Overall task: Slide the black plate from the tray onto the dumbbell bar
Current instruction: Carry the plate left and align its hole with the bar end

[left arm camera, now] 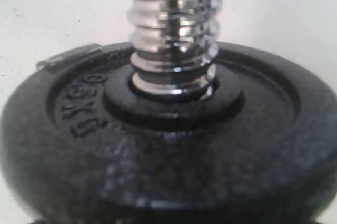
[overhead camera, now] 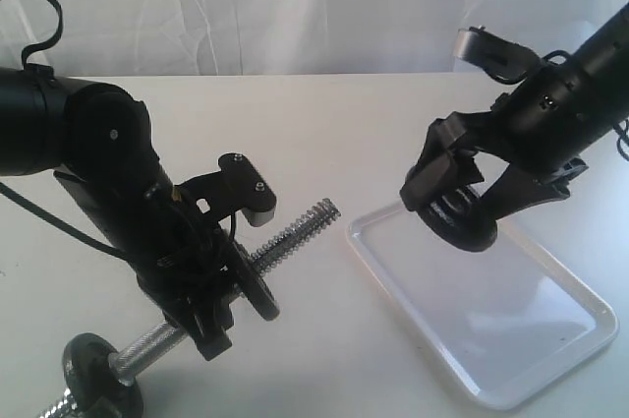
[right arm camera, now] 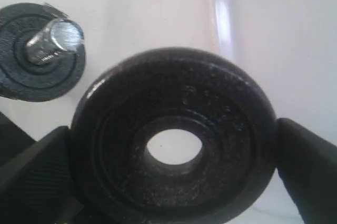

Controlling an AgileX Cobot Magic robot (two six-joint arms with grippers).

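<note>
My right gripper (overhead camera: pixel 454 204) is shut on the black plate (overhead camera: pixel 462 221) and holds it in the air over the near-left corner of the white tray (overhead camera: pixel 550 339). In the right wrist view the plate (right arm camera: pixel 174 139) sits between both fingers (right arm camera: pixel 37 174), with its hole showing bare. My left gripper (overhead camera: pixel 211 290) is shut on the dumbbell bar (overhead camera: pixel 295 229), which tilts with its free threaded end toward the plate. One black disc (overhead camera: pixel 258 285) sits on the bar beside the left gripper, and it fills the left wrist view (left arm camera: pixel 168 145) around the thread (left arm camera: pixel 174 34). The left fingers are hidden there.
Another black disc (overhead camera: pixel 96 367) is on the bar's lower end near the table's front edge. The bar's tip (right arm camera: pixel 55 39) and its disc (right arm camera: pixel 21 71) show in the right wrist view beside the tray's rim (right arm camera: pixel 222 16). A white curtain hangs behind the table.
</note>
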